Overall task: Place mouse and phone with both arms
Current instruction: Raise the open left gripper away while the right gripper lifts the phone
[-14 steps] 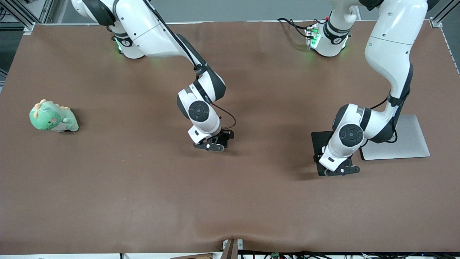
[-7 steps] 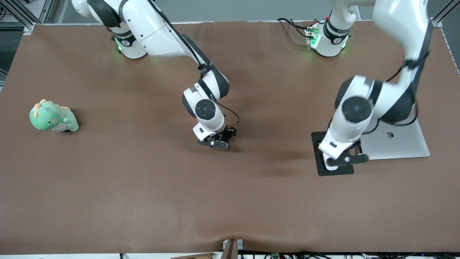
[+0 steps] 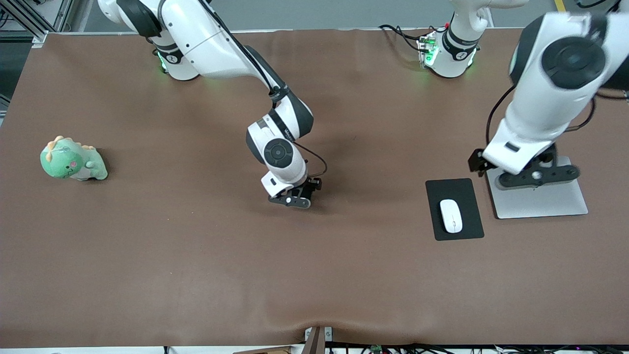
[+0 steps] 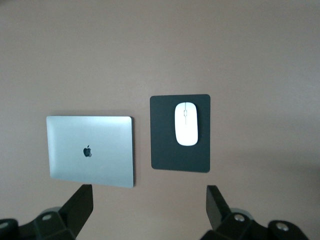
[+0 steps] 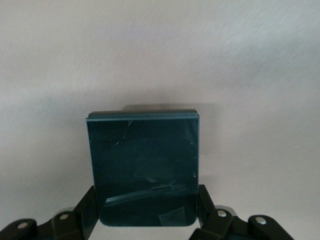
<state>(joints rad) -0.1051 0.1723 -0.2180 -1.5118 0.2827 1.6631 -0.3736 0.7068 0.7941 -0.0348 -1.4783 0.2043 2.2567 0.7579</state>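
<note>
— Looking at the left claw: why is it up over the closed laptop with nothing in it?

— My guess is its part is finished. The mouse lies on the black mouse pad, just beside the laptop toward the middle of the tabletop, which is where a mouse belongs. The wrist view shows the fingers spread wide and empty.

— And the right claw?

— Low at the middle of the tabletop, closed on the phone, one finger on each side edge. Whether the phone touches the surface I cannot tell; the grip looks kept so it can be set down flat.

— Counts?

— One mouse, one phone, one pad, one laptop, two arms, and one green toy dinosaur well apart at the right arm's end.
</note>
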